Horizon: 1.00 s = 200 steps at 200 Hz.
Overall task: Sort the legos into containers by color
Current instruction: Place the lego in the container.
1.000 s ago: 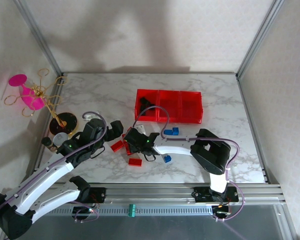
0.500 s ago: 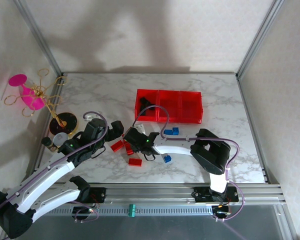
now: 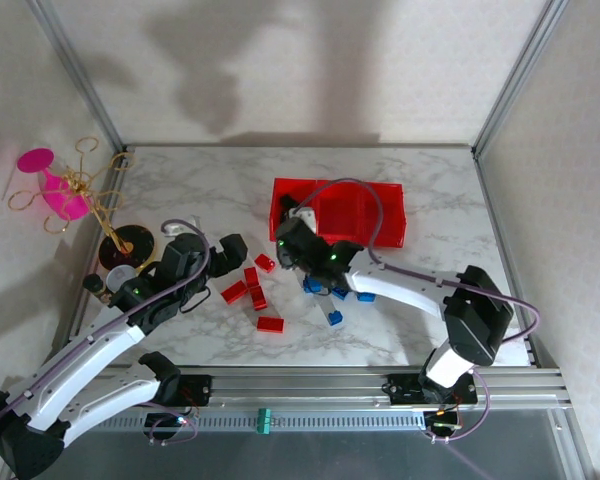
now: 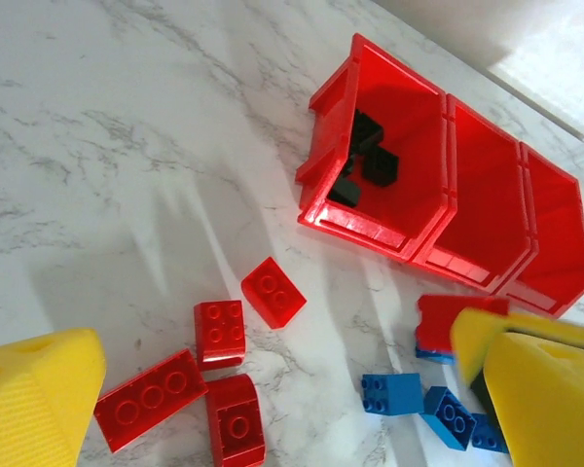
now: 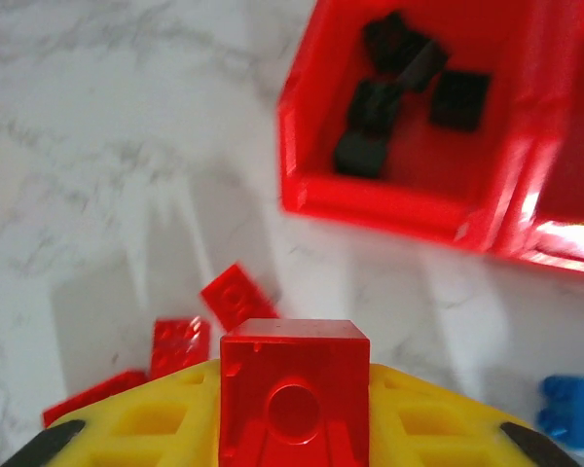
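In the right claw (image 3: 292, 243), clamped tight, sits one red brick (image 5: 294, 389), held above the worktop (image 3: 450, 190) just short of the containers (image 3: 385, 236). Straight ahead lies the end bin (image 5: 370, 209), which holds black bricks (image 5: 409, 83). The middle bin (image 4: 487, 195), apparently empty, lies ahead and to this claw's right, so the carry likely needs a rightward shift. The left claw (image 3: 228, 256) stands wide open over loose red bricks (image 4: 219, 331).
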Motion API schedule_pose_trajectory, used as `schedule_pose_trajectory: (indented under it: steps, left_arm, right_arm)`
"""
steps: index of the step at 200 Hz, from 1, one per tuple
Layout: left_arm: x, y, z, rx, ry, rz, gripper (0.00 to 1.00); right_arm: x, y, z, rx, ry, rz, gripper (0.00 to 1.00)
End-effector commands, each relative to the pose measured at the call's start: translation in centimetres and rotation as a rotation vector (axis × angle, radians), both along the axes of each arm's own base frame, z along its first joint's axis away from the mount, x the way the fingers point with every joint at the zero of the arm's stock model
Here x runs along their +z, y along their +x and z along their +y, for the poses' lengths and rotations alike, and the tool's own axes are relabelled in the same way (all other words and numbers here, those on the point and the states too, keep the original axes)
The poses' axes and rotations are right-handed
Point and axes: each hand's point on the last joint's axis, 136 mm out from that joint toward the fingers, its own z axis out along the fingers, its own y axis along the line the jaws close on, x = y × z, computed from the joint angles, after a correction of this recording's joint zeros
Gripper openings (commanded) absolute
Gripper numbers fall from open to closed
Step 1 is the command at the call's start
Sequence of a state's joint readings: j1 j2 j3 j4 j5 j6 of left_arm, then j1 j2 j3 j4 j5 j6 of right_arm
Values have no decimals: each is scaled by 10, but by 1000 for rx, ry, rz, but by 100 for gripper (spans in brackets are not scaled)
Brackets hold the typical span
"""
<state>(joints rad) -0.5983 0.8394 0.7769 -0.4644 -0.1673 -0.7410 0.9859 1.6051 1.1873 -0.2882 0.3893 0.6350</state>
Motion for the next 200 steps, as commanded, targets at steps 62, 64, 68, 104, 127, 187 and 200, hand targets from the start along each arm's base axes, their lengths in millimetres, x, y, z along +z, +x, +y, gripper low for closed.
schedule_pose_trajectory:
  steps: [62,64,68,104,127,187,200]
  left_arm:
    - [20,22,-38,-113,-81,-66,100]
    - [20,23,-38,-113,-81,-65,99]
    - [19,24,-39,-113,-80,-64,100]
    - [16,32,-47,-124,-76,-55,100]
    - [12,35,-48,-120,-72,-48,99]
    - [5,38,-45,-102,-36,-25,100]
    - [6,37,-44,-104,-33,-25,100]
  right_arm:
    - [13,96,-92,-226,-45,-105,33]
    - [11,97,-91,-222,-46,-104,33]
    - [9,105,-99,-241,-51,-101,33]
    - [-15,139,-112,-276,-111,-84,32]
    - [-27,157,-109,-257,-95,-66,32]
    - [-47,186,-103,-245,-138,-42,51]
    - [-43,184,-102,-241,-127,-42,54]
